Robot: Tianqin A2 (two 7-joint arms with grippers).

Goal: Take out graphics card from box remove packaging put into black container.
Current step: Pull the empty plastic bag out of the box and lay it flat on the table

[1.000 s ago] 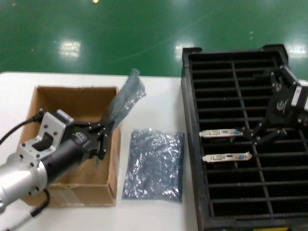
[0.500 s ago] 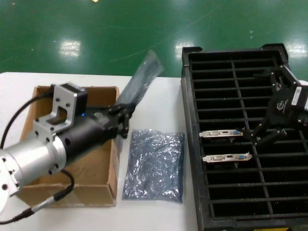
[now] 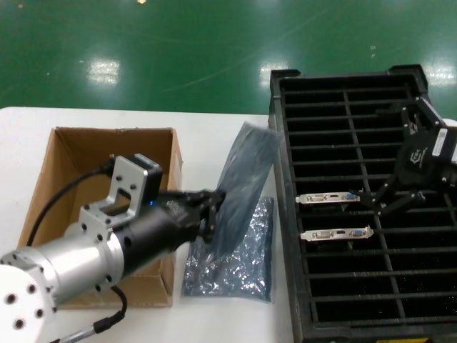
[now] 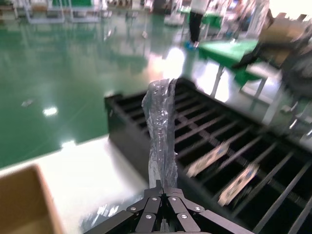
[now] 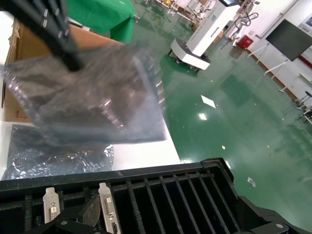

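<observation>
- Bagged graphics card (image 3: 243, 182): stiff board in slick, crinkly packaging; likely slips, best pinched at an edge.
- Held in air between box (image 3: 86, 153) and black container (image 3: 285, 214), above an empty bag (image 3: 232, 254).
- Left gripper (image 3: 208, 214) closed on the bag's upper edge.
- Right gripper (image 3: 382, 200) over the container; fingers: open.

Glossy crinkled plastic packaging (image 3: 243, 186), matt corrugated cardboard box (image 3: 68, 153), black plastic container (image 3: 343, 107) – brushed-metal left arm (image 3: 78, 257)
</observation>
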